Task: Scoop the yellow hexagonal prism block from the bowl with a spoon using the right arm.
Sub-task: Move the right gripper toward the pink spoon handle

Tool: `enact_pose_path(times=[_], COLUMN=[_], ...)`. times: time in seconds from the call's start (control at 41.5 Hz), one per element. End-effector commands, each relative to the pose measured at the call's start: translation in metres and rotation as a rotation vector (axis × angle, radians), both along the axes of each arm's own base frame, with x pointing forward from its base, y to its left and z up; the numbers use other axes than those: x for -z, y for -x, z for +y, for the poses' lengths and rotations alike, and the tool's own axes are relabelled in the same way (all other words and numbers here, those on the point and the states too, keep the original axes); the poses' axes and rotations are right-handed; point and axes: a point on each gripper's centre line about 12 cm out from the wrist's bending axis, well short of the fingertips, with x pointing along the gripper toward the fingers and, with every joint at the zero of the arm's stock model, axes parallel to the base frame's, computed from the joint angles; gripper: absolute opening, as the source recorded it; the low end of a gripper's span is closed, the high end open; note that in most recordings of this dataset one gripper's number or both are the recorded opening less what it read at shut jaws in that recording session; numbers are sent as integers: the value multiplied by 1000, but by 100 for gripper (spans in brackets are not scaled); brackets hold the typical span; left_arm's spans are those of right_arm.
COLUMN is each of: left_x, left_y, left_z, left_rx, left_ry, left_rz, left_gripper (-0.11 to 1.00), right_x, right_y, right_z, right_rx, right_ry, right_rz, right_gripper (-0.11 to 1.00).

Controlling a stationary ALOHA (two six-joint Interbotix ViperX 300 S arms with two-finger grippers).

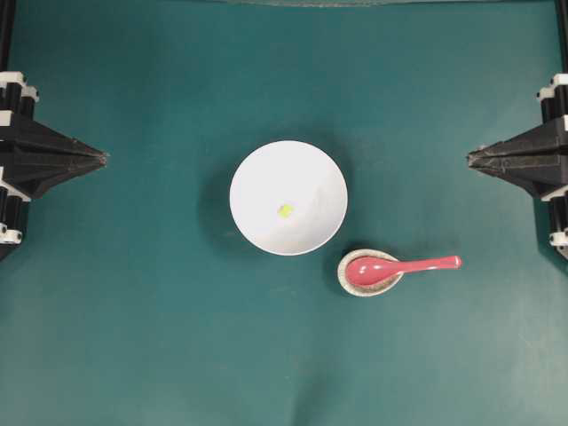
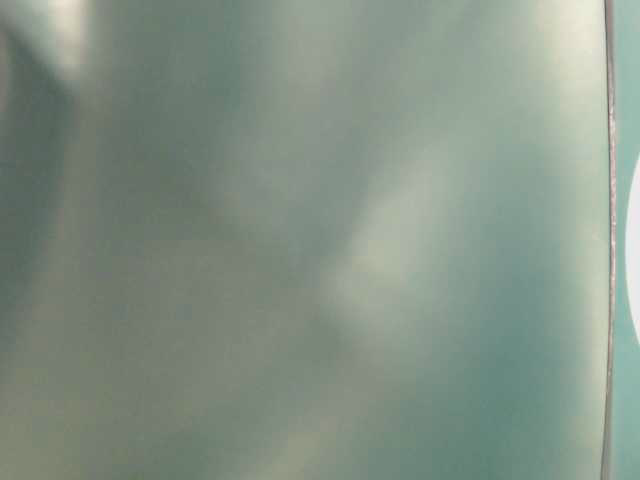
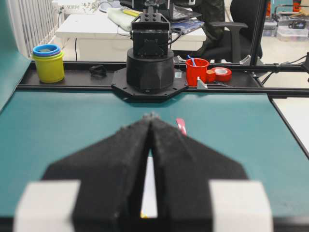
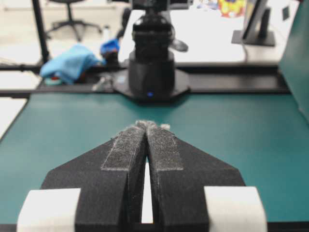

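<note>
A large round plain white bowl [image 1: 288,197] sits near the middle of the flat teal-green surface [image 1: 133,337]. Inside it, a little left of and below centre in the overhead view, lies the tiny bright yellow hexagonal prism block [image 1: 285,210], resting on the bowl's inner floor and touching nothing else.

Just to the lower right of the bowl stands a small speckled beige egg-shaped dish [image 1: 366,286], close to the bowl's rim but apart from it. The glossy red-pink soup spoon [image 1: 399,266] lies with its deep oval scoop seated in that dish, and its short straight handle points right, out over the surface.

The left claw [image 1: 104,157] hangs at the left edge of the overhead view, well apart from the bowl. Its two black foam-padded fingers [image 3: 120,154] are pressed together at the tip and hold nothing; the left wrist view shows only a thin sliver of light between them lower down.

The right claw [image 1: 470,159] hangs at the right edge, mirrored, well apart from the spoon and the dish. Its fingers [image 4: 120,150] likewise meet at the tip with nothing between them.

The table-level view is a blurred teal wash; a pale curve at its right edge may be the bowl, though that cannot be told for sure.
</note>
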Motion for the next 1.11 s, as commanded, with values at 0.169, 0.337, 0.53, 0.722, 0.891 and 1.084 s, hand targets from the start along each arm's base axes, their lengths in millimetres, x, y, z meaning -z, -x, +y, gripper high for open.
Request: enact_pose_path(times=[0.169, 0.337, 0.53, 0.722, 0.891, 1.084], left_x=[-6, -7, -7, -7, -6, -4], left_y=[-4, -3, -3, -3, -3, -4], left_z=[2, 1, 1, 1, 1, 1], left_rx=[-7, -5, -7, -8, -8, -6], left_ry=[-6, -7, -9, -15, -20, -18], left_rz=[-28, -31, -31, -31, -26, -18], left_gripper=[0, 0, 0, 0, 0, 0], right_x=[-12, -10, -2, 16, 35, 60], right_y=[-1, -2, -6, -15, -26, -32], right_z=[-1, 2, 7, 10, 10, 11], right_rx=[3, -12, -32, -46, -43, -46], right_ry=[-3, -2, -5, -4, -19, -66], right_rz=[-35, -26, 0, 29, 68, 104], right_gripper=[1, 20, 52, 52, 52, 52])
